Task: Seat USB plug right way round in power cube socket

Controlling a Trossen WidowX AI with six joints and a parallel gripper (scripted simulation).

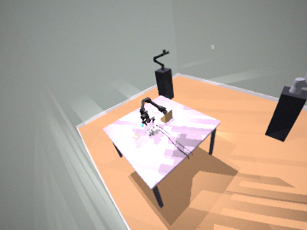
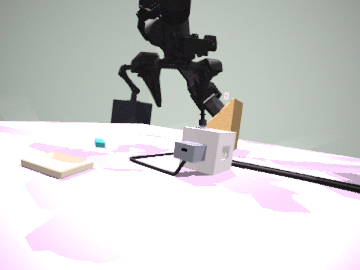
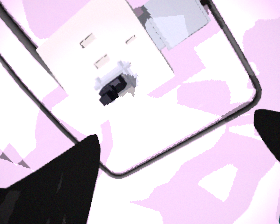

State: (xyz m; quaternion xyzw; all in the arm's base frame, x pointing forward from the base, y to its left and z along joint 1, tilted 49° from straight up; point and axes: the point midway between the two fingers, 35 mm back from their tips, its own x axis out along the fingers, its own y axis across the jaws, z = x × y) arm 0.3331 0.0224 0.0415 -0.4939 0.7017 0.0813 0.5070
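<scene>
The power cube is a white block on the table, with several slots in its top. The USB plug stands upright at the cube's top, with a black body and a pale part at its base. Its depth and which way round it is cannot be told. My gripper is open and empty, its fingers pointing down, higher than the cube's top. In the wrist view the plug lies beyond the fingertips, nearer the left finger. No finger is seen touching it.
A grey block plug sticks out of the cube's side. Its black cable loops on the table. A wooden wedge stands behind the cube. A beige tray and a cyan block lie left.
</scene>
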